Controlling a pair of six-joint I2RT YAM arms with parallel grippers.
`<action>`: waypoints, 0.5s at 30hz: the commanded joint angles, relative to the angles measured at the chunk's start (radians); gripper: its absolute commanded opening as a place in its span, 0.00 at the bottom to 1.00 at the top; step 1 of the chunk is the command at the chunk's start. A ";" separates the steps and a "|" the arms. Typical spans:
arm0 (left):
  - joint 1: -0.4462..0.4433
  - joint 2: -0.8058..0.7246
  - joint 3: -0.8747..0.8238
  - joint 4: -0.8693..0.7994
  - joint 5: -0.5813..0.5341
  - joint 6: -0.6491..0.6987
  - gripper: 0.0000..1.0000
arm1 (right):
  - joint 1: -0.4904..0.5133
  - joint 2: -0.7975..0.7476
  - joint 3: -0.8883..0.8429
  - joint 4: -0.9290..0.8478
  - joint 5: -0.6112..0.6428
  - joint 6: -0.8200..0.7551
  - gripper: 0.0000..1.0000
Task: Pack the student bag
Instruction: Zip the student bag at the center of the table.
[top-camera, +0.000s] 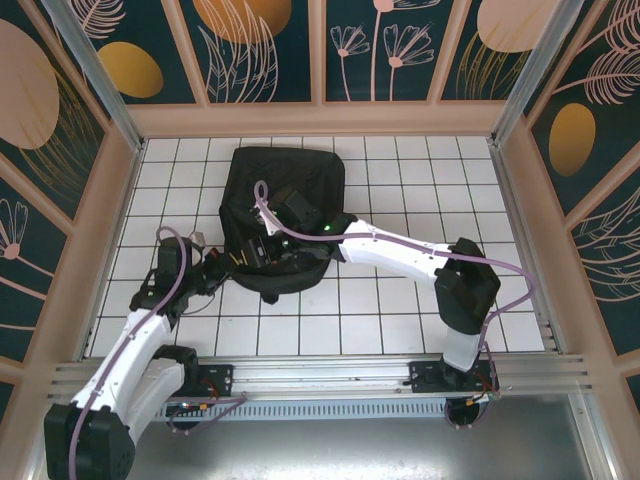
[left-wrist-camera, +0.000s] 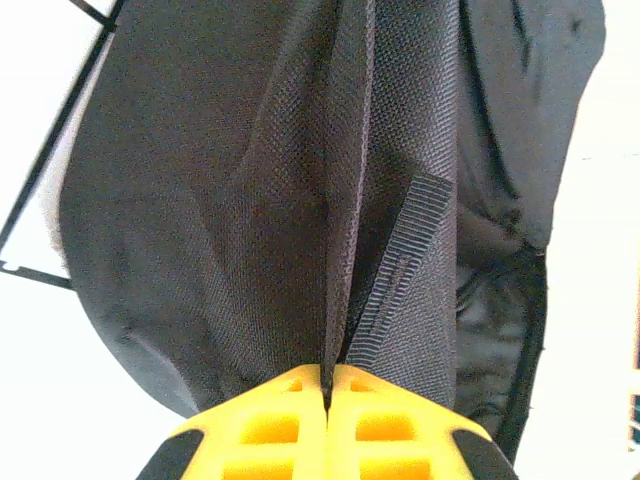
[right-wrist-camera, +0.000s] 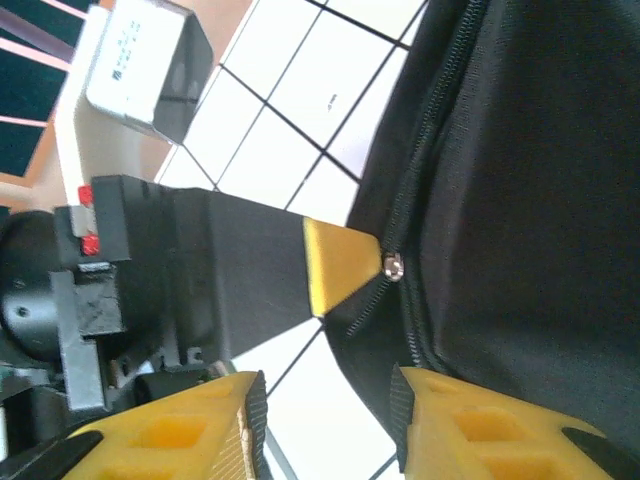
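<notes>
Left wrist view: left gripper (left-wrist-camera: 327, 385) pinches the student bag (left-wrist-camera: 250, 200), likely anchoring it for the half-open right gripper (right-wrist-camera: 330, 425) at the zipper (right-wrist-camera: 420, 140).

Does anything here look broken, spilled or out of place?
Nothing looks damaged or spilled. The student bag lies slumped, with a fold of its fabric pinched into a ridge by the left gripper.

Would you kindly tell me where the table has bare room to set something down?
Bare table lies right of the student bag, behind the right arm, and between bag and near rail. Crowded: the bag's near-left edge, where left pincer and right pincer meet.
</notes>
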 joint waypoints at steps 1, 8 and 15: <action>-0.004 -0.068 -0.040 0.192 0.064 -0.115 0.00 | -0.008 0.003 0.019 0.041 -0.074 0.052 0.40; -0.004 -0.084 0.004 0.230 0.091 -0.142 0.00 | 0.018 0.009 0.021 0.040 -0.141 0.045 0.39; -0.004 -0.078 0.021 0.260 0.125 -0.176 0.00 | -0.010 0.024 -0.026 0.064 -0.084 0.091 0.36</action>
